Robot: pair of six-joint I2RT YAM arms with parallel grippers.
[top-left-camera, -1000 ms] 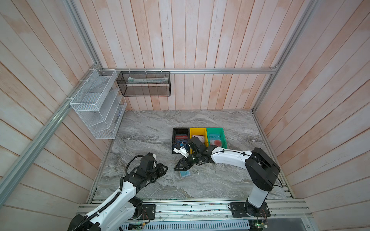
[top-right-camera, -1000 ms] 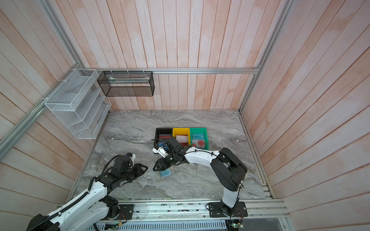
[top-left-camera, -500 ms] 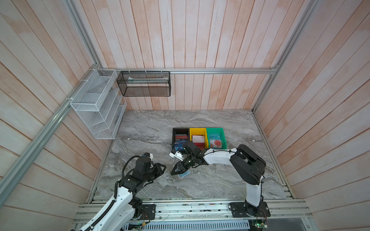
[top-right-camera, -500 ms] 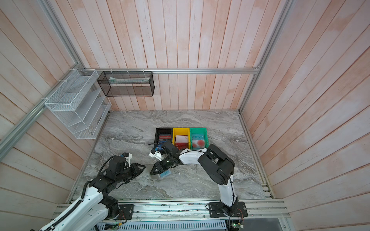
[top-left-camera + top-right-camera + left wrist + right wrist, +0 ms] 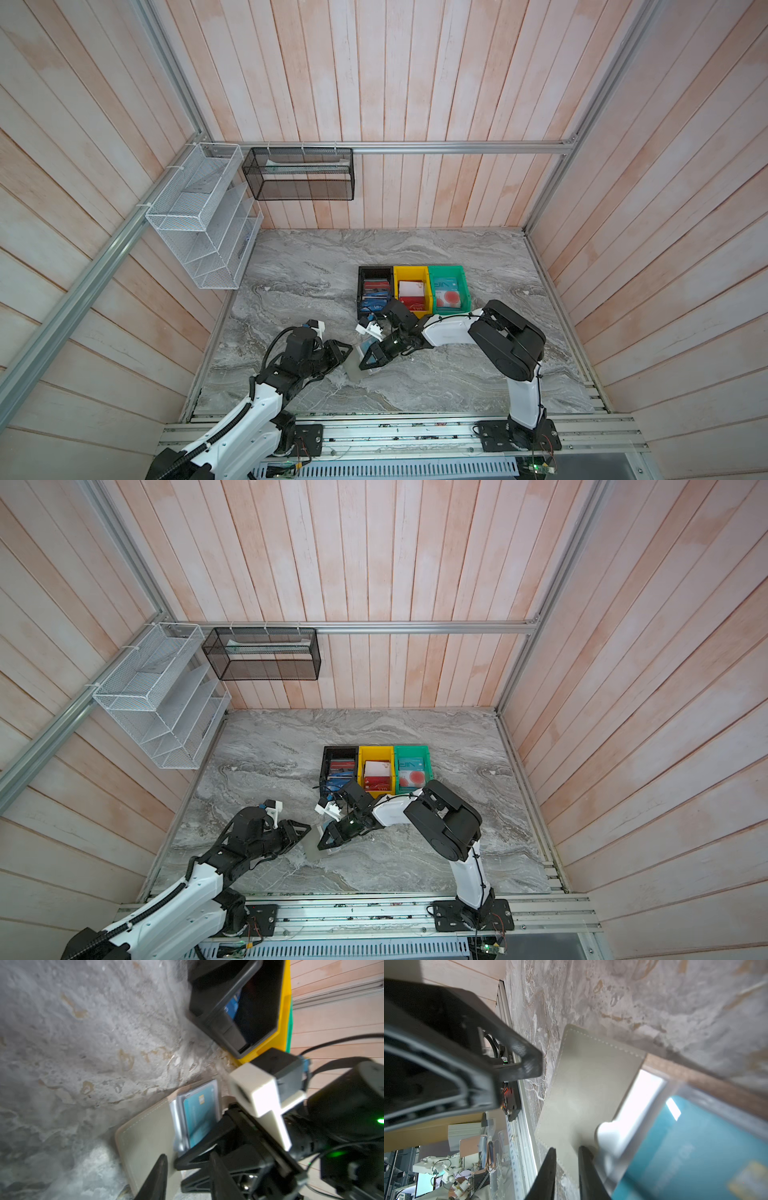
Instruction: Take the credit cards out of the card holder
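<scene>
The card holder point(image 5: 358, 371) point(image 5: 312, 851) lies open on the marble table, its grey stitched cover point(image 5: 145, 1140) point(image 5: 591, 1084) spread flat. A teal credit card point(image 5: 199, 1118) point(image 5: 685, 1147) sits in a translucent pocket beside the cover. My right gripper point(image 5: 365, 362) point(image 5: 568, 1159) hovers low over the holder's edge. Its jaws are a narrow gap apart, with the cover's stitched edge showing between them. My left gripper point(image 5: 348, 352) point(image 5: 188, 1154) is open at the holder's left side, facing the right gripper's fingers point(image 5: 197, 1159) at close range. Whether either touches the holder is unclear.
Black bin point(image 5: 374, 291), yellow bin point(image 5: 411, 291) and green bin point(image 5: 449, 289), all holding cards, stand in a row just behind the grippers. A white wire rack point(image 5: 199, 216) and a black mesh basket point(image 5: 299, 174) hang on the walls.
My right gripper has come down over the holder, and its jaws have narrowed. The left gripper has edged in toward the holder, and the grey cover now lies spread.
</scene>
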